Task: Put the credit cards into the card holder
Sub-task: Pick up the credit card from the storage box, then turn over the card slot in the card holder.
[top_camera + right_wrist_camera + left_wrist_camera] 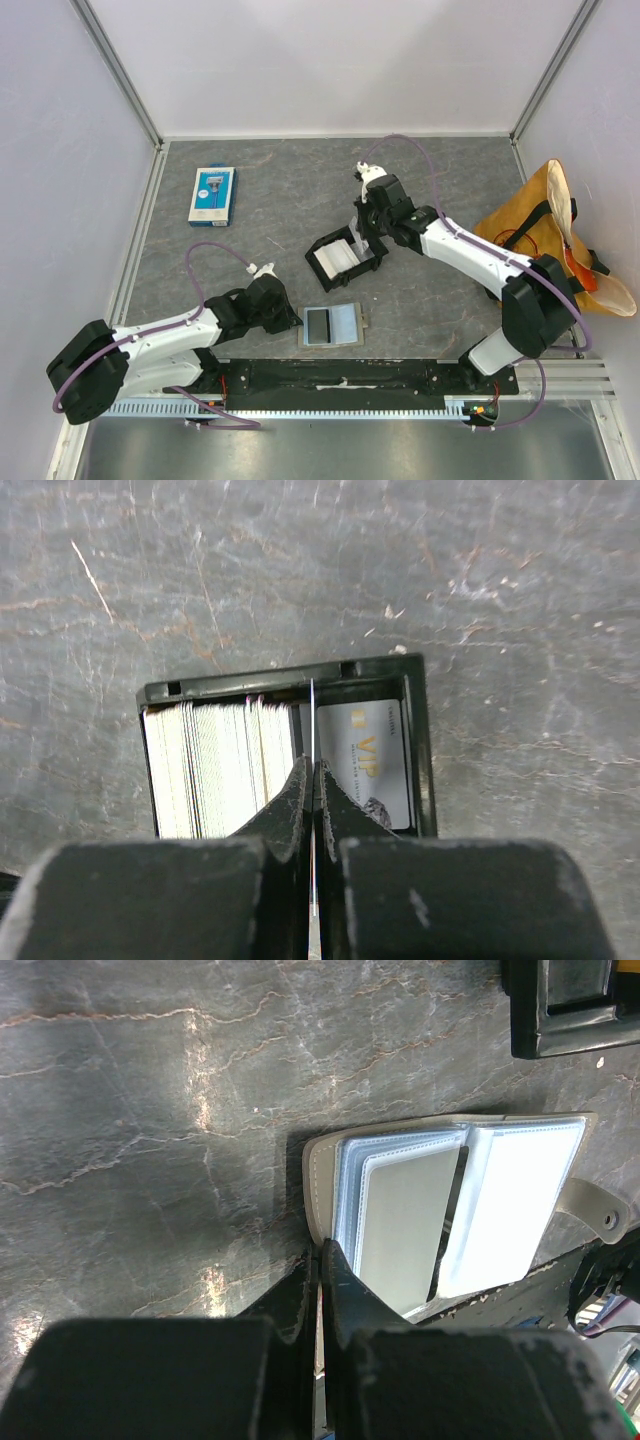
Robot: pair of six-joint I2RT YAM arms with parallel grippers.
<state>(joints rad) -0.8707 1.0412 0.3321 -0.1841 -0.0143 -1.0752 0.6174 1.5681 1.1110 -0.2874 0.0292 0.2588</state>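
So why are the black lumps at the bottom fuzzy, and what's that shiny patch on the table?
Left wrist view: the left gripper sits too near the lens, so its jaws blur, but the card holder is sharp; the shiny patch is glare on the table. Right wrist view: same blur on the right gripper, yet the credit card in the tray looks crisp. Top view: even light.

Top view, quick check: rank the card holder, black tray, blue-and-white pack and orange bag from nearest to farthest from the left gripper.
From the left gripper:
1. card holder, at its fingertips, just to the right.
2. black tray, farther back, centre.
3. blue-and-white pack, rear left.
4. orange bag, far right side.
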